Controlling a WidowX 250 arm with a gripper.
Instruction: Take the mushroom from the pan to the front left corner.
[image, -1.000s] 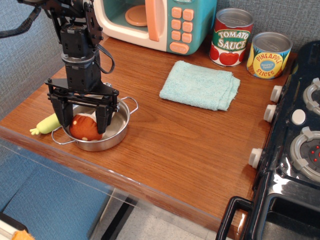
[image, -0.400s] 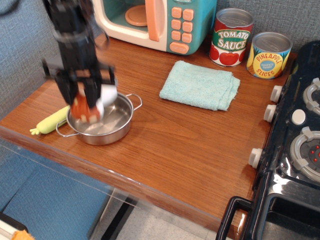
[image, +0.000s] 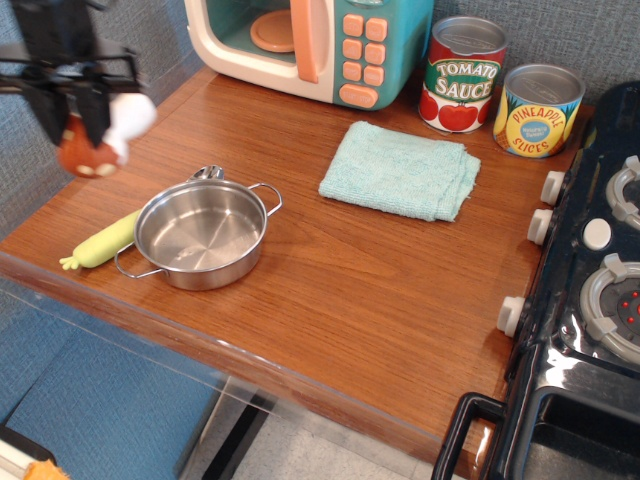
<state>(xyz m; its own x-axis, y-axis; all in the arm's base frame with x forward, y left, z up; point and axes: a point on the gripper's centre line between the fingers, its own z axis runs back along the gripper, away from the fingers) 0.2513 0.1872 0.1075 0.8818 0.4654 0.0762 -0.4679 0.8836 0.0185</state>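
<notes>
My gripper (image: 78, 125) is raised high at the far left, above and left of the pan, and is shut on the mushroom (image: 90, 150). Its reddish-brown cap hangs below the fingers and the white stem (image: 130, 115) sticks out to the right. The image there is blurred by motion. The shiny steel pan (image: 200, 235) sits empty on the wood tabletop near the left front. The front left corner (image: 30, 255) of the table lies below the gripper, left of the pan.
A yellow-green toy vegetable (image: 102, 241) lies against the pan's left side. A metal spoon tip (image: 208, 173) shows behind the pan. A teal cloth (image: 402, 170), toy microwave (image: 310, 45), two cans (image: 463, 75) and a stove (image: 600, 290) lie to the right.
The gripper closed on the mushroom in the pan, lifted it out and carried it up and to the left. The pan shifted slightly right and is now empty.
</notes>
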